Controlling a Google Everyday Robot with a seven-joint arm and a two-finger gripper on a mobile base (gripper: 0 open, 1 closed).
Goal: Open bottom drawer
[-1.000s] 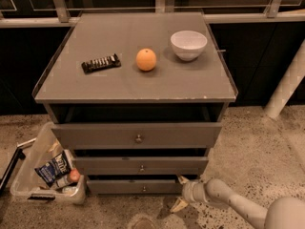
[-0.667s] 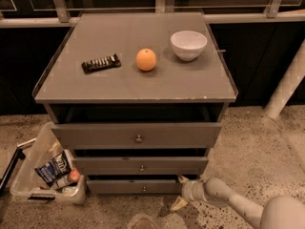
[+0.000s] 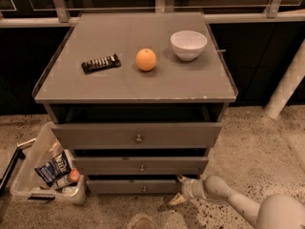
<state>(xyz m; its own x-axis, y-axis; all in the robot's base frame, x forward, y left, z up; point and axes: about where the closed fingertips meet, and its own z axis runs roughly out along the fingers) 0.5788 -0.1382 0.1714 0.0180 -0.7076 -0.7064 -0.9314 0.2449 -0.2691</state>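
Observation:
The grey cabinet [image 3: 143,87] has three drawer fronts. The bottom drawer [image 3: 119,186] is the slimmest one, just above the floor, with a tiny round knob [image 3: 144,189] at its centre. A dark gap shows above its front. My gripper [image 3: 177,190] is low at the right end of that drawer front, to the right of the knob. Its fingers are spread, the upper fingertip [image 3: 180,179] by the drawer's top right corner, the lower one near the floor. My arm [image 3: 224,197] comes in from the lower right.
On the cabinet top lie a black bar [image 3: 100,63], an orange [image 3: 146,59] and a white bowl [image 3: 188,44]. A clear plastic bin [image 3: 28,185] with packets stands on the floor to the left. A white pole [image 3: 286,85] leans at the right.

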